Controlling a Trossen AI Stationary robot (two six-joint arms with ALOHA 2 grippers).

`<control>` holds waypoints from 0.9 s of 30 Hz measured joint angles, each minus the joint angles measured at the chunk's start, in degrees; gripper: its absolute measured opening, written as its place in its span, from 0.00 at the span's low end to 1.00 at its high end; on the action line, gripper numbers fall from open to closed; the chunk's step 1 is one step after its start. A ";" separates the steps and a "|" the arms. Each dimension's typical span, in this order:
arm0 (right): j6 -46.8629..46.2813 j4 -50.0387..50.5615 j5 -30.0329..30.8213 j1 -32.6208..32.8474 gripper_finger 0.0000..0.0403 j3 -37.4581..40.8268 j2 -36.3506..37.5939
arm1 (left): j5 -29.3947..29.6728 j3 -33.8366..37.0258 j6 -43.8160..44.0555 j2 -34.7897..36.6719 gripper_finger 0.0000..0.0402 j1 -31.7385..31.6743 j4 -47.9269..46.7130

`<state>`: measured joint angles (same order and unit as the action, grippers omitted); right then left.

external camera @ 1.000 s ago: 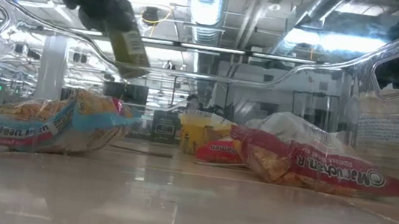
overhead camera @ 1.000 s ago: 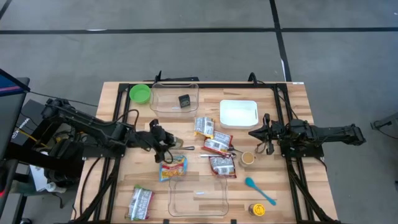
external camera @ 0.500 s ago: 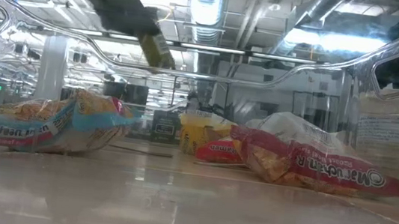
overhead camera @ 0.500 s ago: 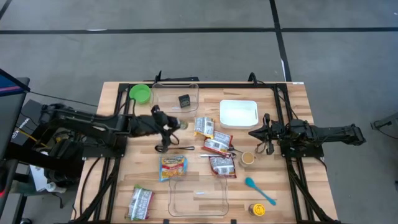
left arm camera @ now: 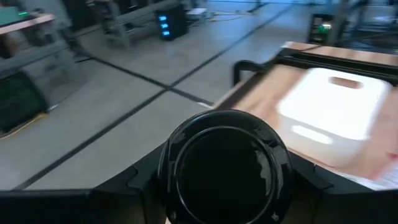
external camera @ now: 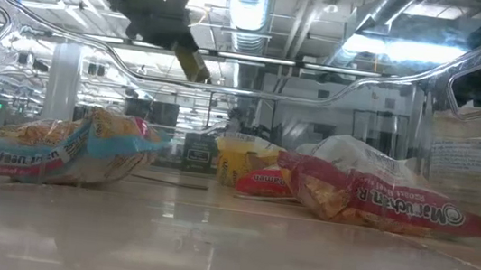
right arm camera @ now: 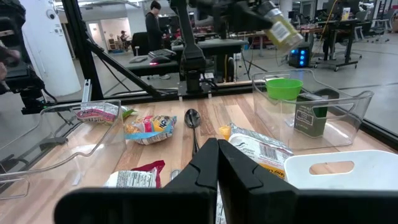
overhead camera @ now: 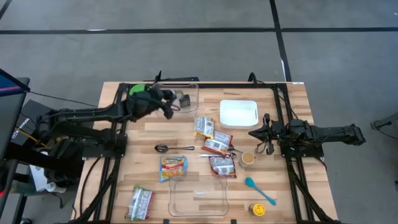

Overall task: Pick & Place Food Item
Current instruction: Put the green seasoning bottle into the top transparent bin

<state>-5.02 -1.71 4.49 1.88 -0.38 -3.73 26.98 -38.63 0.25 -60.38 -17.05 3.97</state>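
Note:
My left gripper point(overhead camera: 169, 103) is shut on a small bottle with a black cap point(left arm camera: 225, 167) and a yellow-green label point(right arm camera: 283, 28). It hangs above the left part of the far clear bin point(overhead camera: 188, 88), which holds a dark box point(overhead camera: 185, 101). In the low view the bottle point(external camera: 191, 62) shows high above the table. Ramen packets point(overhead camera: 173, 167) point(overhead camera: 217, 144) lie flat mid-table. My right gripper point(overhead camera: 254, 132) stands shut at the table's right side, holding nothing. My left gripper pinches the bottle between its two fingers point(left arm camera: 93, 200), on its sides near the cap end point(left arm camera: 186, 149). The bottle lies along the fingers, cap toward the wrist, its other end point(right arm camera: 292, 38) slanting down beyond them. It hangs clear of the table and the bin.
A green bowl point(overhead camera: 137, 89) sits beside the far bin, partly under my left arm. A white container point(overhead camera: 238, 113), a spoon point(overhead camera: 168, 148), a small cup point(overhead camera: 248, 158), a teal spoon point(overhead camera: 260, 190), a yellow-lidded jar point(overhead camera: 257, 210) and a near clear bin point(overhead camera: 198, 198) also stand on the table.
My left gripper has swung from above the mid-table packets toward the far edge, rising slightly and turning, and has carried the bottle over the far clear bin. The bottle stays in the hold, clear of everything.

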 joint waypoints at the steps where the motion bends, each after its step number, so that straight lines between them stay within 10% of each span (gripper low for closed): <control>1: 0.00 -0.01 0.00 0.00 0.00 0.01 -0.01 | -0.07 0.00 0.00 0.00 0.52 -1.14 -0.02; 27: 0.00 -0.01 0.00 -0.01 0.00 -0.01 0.01 | -17.31 0.00 6.45 -10.87 0.53 -6.17 -2.53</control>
<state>-5.02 -1.72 4.49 1.87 -0.38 -3.73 9.67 -38.63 6.71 -71.25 -23.22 1.44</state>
